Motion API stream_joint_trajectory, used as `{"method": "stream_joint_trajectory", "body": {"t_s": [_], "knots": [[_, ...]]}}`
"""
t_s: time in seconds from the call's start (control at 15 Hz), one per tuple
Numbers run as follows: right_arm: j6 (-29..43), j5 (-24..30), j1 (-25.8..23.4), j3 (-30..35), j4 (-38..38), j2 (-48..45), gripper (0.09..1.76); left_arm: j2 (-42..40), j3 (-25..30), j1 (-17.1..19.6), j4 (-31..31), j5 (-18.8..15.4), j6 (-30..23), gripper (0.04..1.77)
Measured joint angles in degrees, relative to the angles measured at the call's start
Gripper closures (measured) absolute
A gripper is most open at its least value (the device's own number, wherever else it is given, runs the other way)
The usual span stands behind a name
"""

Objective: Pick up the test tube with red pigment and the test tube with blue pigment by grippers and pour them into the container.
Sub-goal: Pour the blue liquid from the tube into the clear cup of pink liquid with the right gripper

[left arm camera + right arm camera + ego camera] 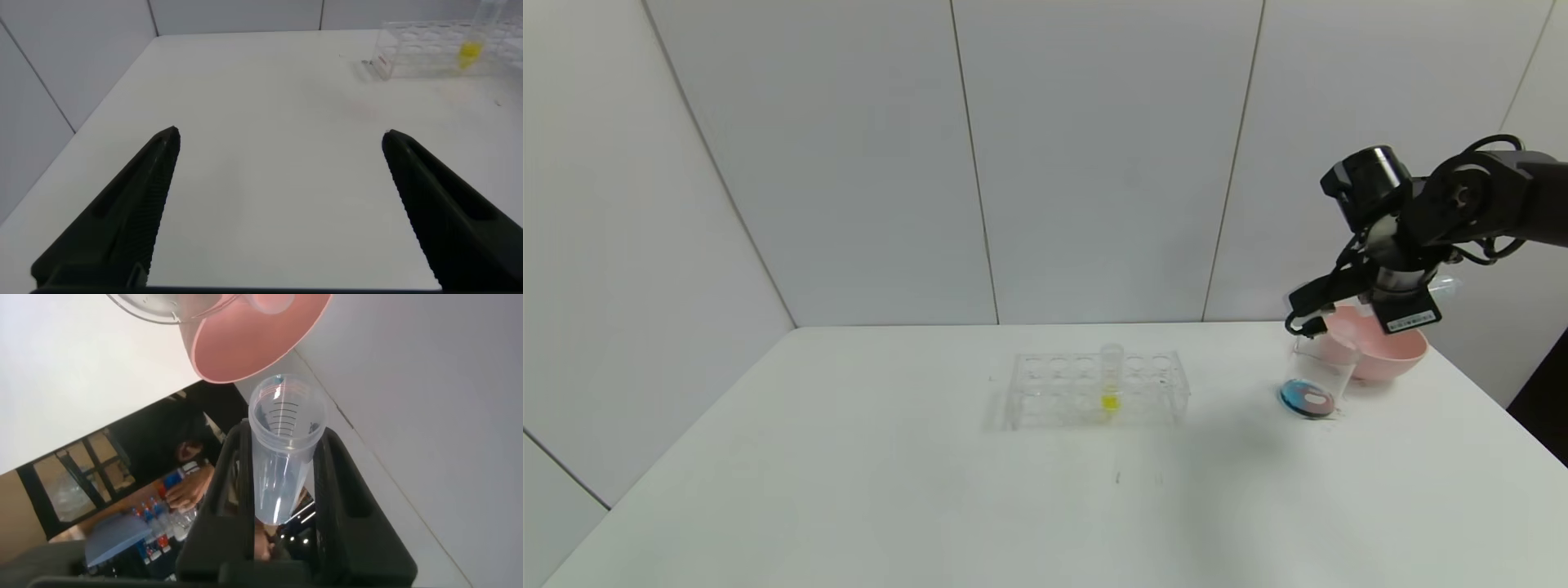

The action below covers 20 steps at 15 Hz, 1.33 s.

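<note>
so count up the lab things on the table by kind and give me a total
Test tubes: 2, one with yellow liquid in the rack, one empty tube in the right end effector
Clear tube rack: 1
Clear beaker: 1
Pink bowl: 1
Total: 5

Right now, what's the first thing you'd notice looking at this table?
The right hand, raised over the pink bowl at the table's far right, is shut on an empty clear tube. Just in front sits the container with red and blue swirled at its bottom. In the middle, a clear rack holds one yellow tube.
</note>
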Motion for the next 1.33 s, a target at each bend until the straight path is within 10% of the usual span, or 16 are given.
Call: {"method": "stream_joint_trajectory", "body": {"t_s": [0.27, 0.73, 1.0, 1.33], "knots": [[3.17, 10.70, -3.17, 0.20, 0.69, -3.23, 1.36, 0.00, 0.00, 0.00, 0.00, 0.00, 0.00, 0.05], [31.31, 49.27, -11.40, 3.83, 1.16, -9.95, 1.36, 0.00, 0.00, 0.00, 0.02, 0.00, 0.00, 0.05], [51.48, 54.61, -13.47, 13.14, -3.08, -16.35, 1.36, 0.00, 0.00, 0.00, 0.00, 0.00, 0.00, 0.05], [69.41, 57.93, -15.48, 35.63, -32.02, -25.25, 1.36, 0.00, 0.00, 0.00, 0.00, 0.00, 0.00, 0.05]]}}
